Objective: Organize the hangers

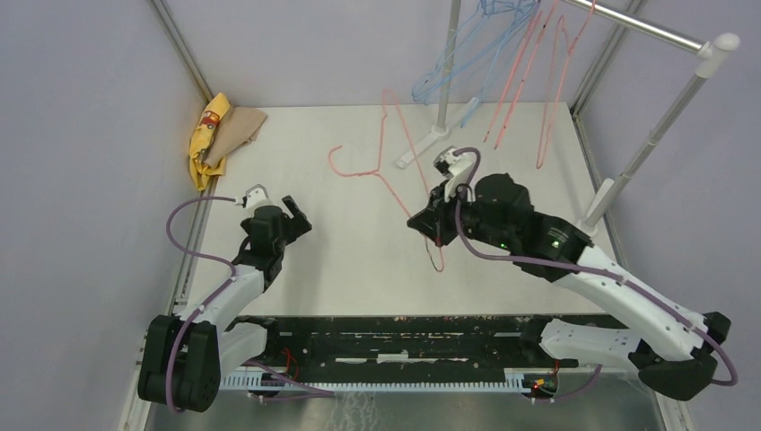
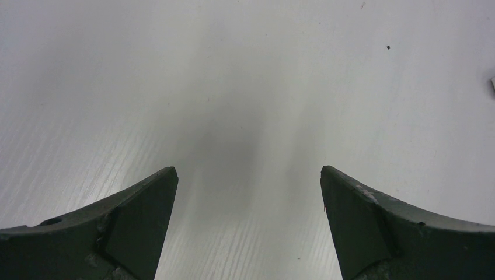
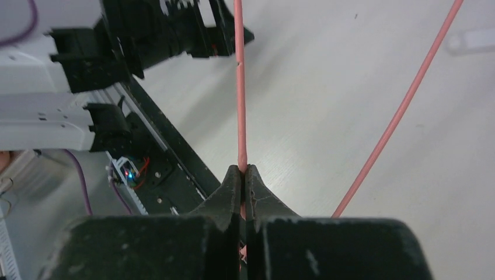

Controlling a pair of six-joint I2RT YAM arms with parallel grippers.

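Your right gripper (image 3: 242, 174) is clamped tight on one wire of the loose pink hanger (image 3: 239, 87), at the centre of the overhead view. Judge it light, springy and slick; hold it near a corner to limit swinging. Your left gripper (image 2: 248, 175) stands wide, holding nothing. The rack (image 1: 646, 25), upper right, carries blue hangers (image 1: 420, 90) and pink hangers (image 1: 516, 76).

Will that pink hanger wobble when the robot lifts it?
Probably it swings: the right fingers pinch the pink hanger on one thin wire only. It looks light, mostly open wire, and might flex a little.
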